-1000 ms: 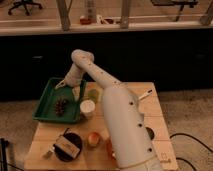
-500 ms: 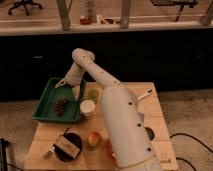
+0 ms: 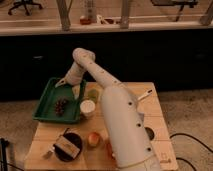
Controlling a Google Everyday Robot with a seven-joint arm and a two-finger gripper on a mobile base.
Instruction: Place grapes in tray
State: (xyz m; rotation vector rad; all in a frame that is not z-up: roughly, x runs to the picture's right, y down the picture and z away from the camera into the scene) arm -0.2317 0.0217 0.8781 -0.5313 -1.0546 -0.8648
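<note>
Grapes (image 3: 61, 105) lie on floor of tray (image 3: 46, 101); tray sits at far left corner of surface (image 3: 150, 114). Gripper (image 3: 60, 83) hangs over tray's far part, above grapes and apart from them. Whether it is wide or narrow cannot be told.

Against half a second ago, almost nothing differs: bunch in same spot, gripper pose near unchanged. Judgement: grapes already let go and at rest, placing looks done, only arm retreat left. White cup (image 3: 87, 107) stands just beside tray's right rim — retreat should avoid it.
</note>
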